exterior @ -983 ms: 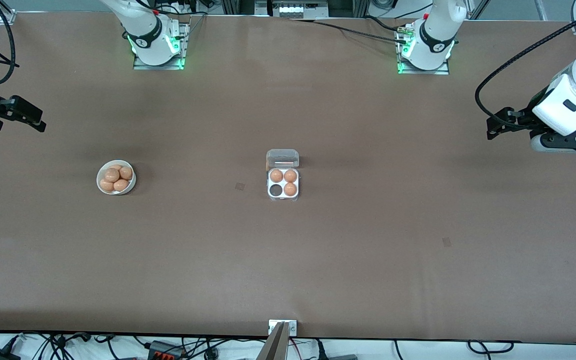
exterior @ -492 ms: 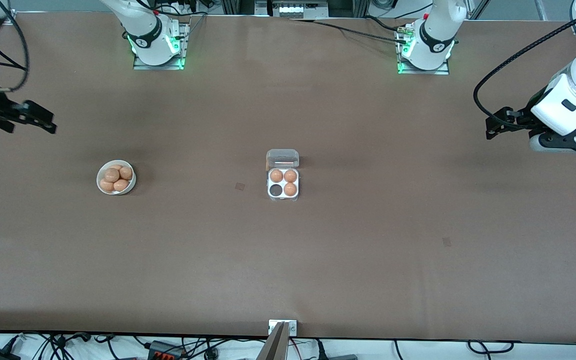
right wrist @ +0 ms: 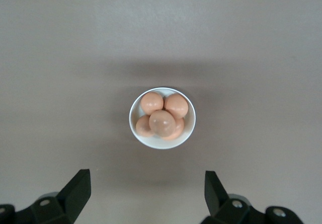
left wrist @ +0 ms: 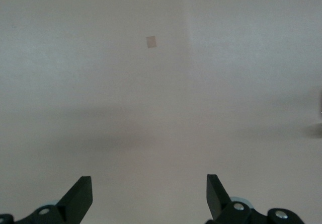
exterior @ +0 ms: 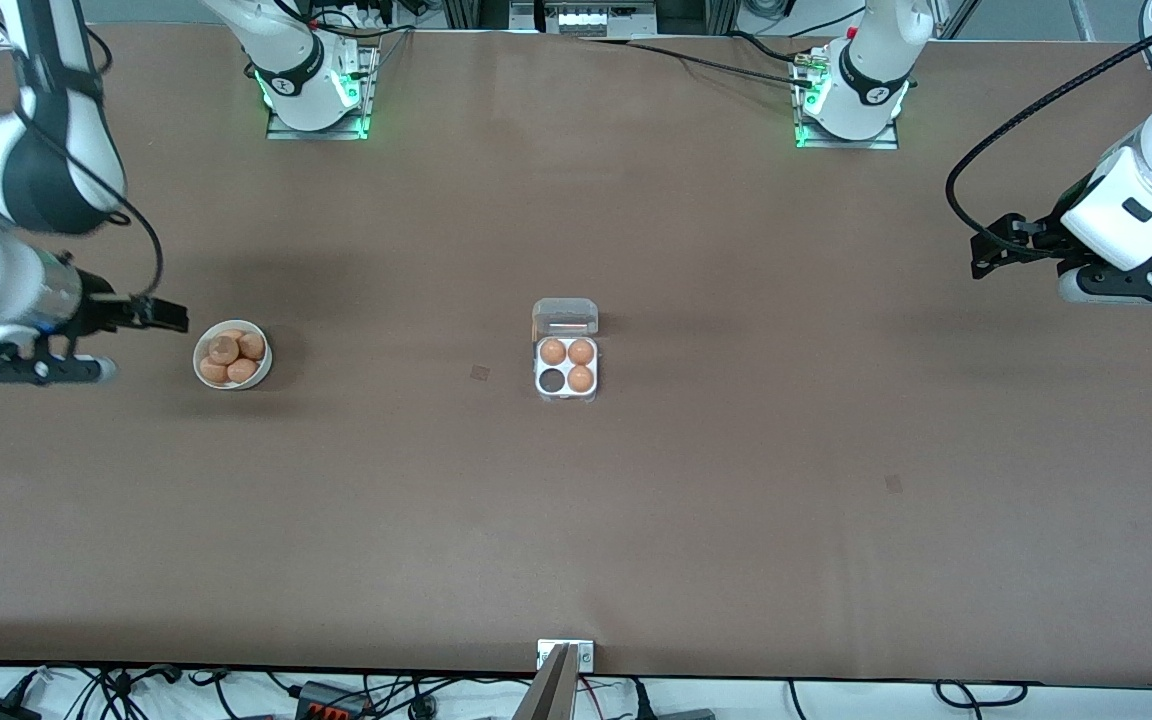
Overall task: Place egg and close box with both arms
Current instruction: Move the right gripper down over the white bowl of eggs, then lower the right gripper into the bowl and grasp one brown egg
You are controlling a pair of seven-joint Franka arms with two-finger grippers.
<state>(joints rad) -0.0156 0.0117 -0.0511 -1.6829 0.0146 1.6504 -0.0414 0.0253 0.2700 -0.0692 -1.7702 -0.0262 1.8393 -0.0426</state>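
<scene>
Right wrist view: white bowl (right wrist: 162,136) of eggs (right wrist: 162,122) just ahead of the wide-open, empty right gripper (right wrist: 146,194) (it has swung in from the table's edge); left gripper (exterior: 981,262) waits, open, empty.

Wide brown table (exterior: 736,520), mostly bare. Two obstacles sit on it, well apart: a white bowl (exterior: 200,362) heaped with eggs (exterior: 241,369) toward the right arm's end, and an egg box (exterior: 566,382) at the middle, its clear lid (exterior: 565,316) open on the side farther from the front camera. Open table lies between them and all around. Right gripper (exterior: 171,316), jaws spread, hangs just beside the bowl. Left gripper (exterior: 984,254), jaws spread, hangs over bare table at the left arm's end.
</scene>
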